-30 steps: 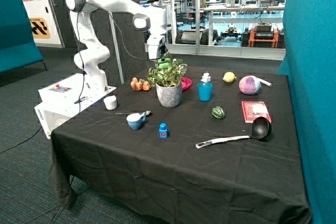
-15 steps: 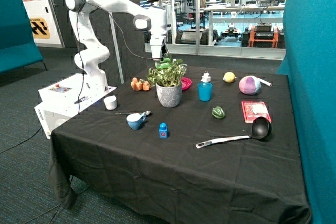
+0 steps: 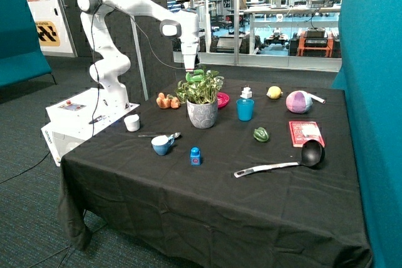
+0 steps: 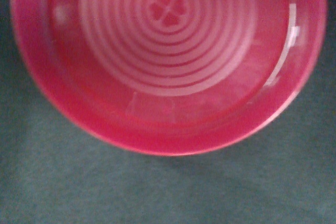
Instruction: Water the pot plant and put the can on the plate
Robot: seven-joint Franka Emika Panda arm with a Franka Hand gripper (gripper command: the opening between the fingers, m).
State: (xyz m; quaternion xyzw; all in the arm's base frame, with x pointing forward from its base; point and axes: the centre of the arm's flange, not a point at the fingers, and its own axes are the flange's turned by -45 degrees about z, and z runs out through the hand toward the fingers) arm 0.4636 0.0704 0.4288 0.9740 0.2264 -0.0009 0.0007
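The pot plant [image 3: 201, 90], with green-and-cream leaves in a grey patterned pot, stands mid-table. My gripper [image 3: 191, 69] hangs just behind its leaf tops. A small light-green shape under the gripper is the can [image 3: 196, 76], held in the air and partly lost among the leaves. The magenta plate [image 3: 223, 100] lies on the cloth right behind the plant. In the wrist view the plate [image 4: 173, 129] fills the frame from above, with nothing in it, showing ringed ridges and a heart-clover mark. Neither the can nor the gripper shows in that view.
A teal cup [image 3: 245, 109] stands beside the plant, toy carrots [image 3: 167, 101] on its other side. A white cup [image 3: 132, 122], blue cup with spoon [image 3: 162, 145], blue block [image 3: 195, 155], green pepper [image 3: 260, 134], red packet [image 3: 306, 133], black ladle [image 3: 312, 152], ball [image 3: 298, 101] and lemon [image 3: 274, 92] are spread over the cloth.
My gripper has shifted a little away from above the plant toward the plate behind it, carrying the can. Nothing on the table has moved.
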